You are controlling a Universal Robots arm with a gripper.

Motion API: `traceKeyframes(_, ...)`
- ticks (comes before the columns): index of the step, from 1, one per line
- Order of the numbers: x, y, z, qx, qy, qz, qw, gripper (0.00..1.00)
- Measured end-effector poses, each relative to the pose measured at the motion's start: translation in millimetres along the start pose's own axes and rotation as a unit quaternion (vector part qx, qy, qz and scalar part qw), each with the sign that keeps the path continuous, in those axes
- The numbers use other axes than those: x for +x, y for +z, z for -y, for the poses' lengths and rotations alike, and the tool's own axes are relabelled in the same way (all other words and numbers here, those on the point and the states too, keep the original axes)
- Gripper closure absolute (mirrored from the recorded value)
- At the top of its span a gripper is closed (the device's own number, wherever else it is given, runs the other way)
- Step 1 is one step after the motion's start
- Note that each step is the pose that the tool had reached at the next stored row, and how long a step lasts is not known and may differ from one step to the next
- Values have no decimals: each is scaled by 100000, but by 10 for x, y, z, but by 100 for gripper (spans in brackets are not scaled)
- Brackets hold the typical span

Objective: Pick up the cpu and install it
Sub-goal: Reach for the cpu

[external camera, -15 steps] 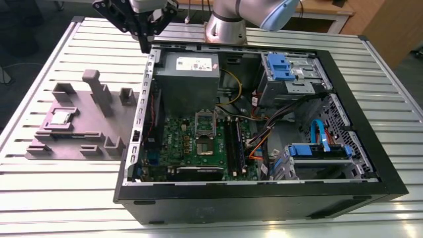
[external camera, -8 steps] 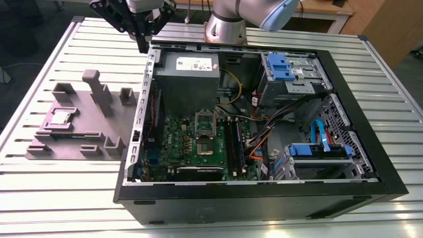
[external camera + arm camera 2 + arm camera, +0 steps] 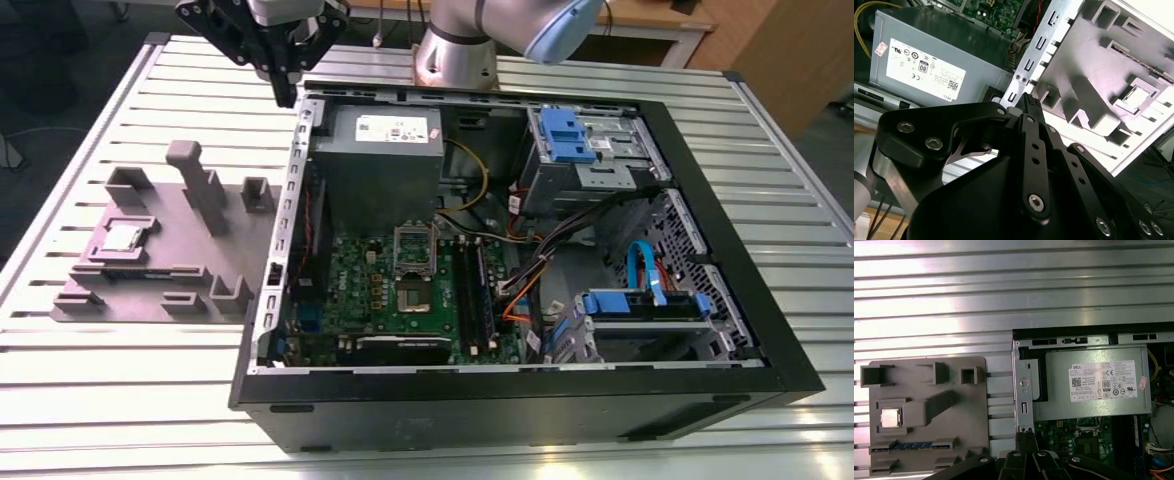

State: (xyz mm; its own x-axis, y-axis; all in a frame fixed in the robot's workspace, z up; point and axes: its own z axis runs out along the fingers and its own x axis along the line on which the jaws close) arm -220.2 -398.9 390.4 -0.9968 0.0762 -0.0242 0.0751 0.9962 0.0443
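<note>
Exterior view: the gripper [image 3: 284, 92], fingers pressed together on nothing, hangs over the back corner of the open computer case [image 3: 534, 400] beside the power supply [image 3: 380, 165]. The cpu [image 3: 127, 237] lies flat in a pocket of the grey fixture [image 3: 167, 255], well apart toward the exterior view's left and nearer the camera. Second wrist view: the closed fingertips stand before the case wall, and a pale square in a fixture pocket is probably the cpu [image 3: 1136, 95]. First wrist view: the cpu [image 3: 890, 417] sits at the fixture's edge farthest from the case, with the fixture's width between it and the gripper [image 3: 1026, 440].
</note>
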Motion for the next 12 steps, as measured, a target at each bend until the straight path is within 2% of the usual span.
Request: traceKeyframes(12, 58, 1, 5, -1, 1, 0, 100000, 90)
